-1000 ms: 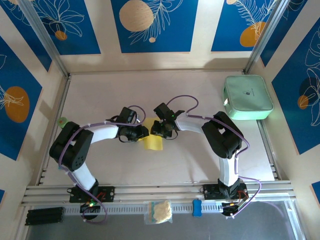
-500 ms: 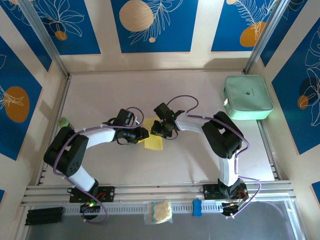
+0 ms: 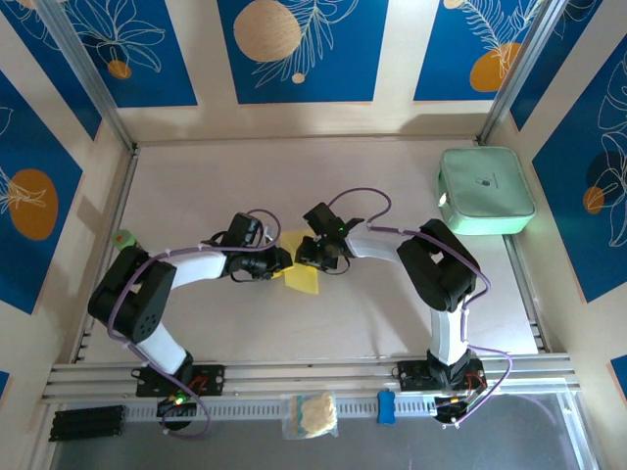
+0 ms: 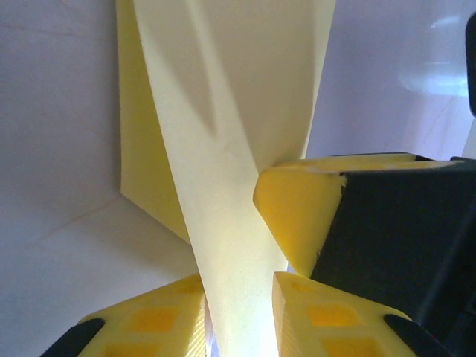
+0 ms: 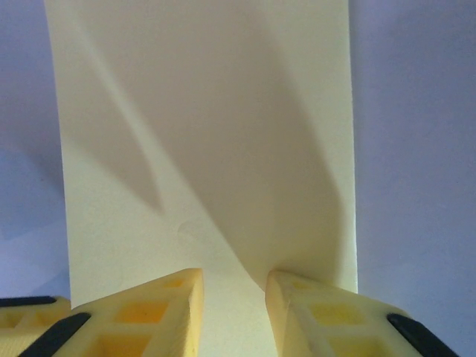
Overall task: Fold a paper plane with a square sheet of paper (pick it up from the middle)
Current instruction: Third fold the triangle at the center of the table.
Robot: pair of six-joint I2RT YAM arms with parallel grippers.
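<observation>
Near rail: cream wad in clear bag + small blue block, both well apart from the work.

Mid-table: yellow sheet, part-folded, no plane yet, lies betw the two tools. L gripper comes at it from the left, R gripper from the right, tips close together over it. Neither arm is nearer. Sheet's long axis runs roughly near-to-far, a bit slanted, so both tools meet it side-on.

L wrist view: L gripper jaws narrow, closing round a raised strip of the sheet. A second yellow finger, prob. the R gripper's, touches the same strip just beyond.

R wrist view: R gripper also narrow, but part open over the sheet; rest of the paper spreads out ahead.

Judgement: the next crease turns on both part-open grippers closing on the same strip. Pulling apart then risks tear or skew.

Table is pale and smooth. Far right: mint-green case, well apart. Walls have blue leaf panels.
</observation>
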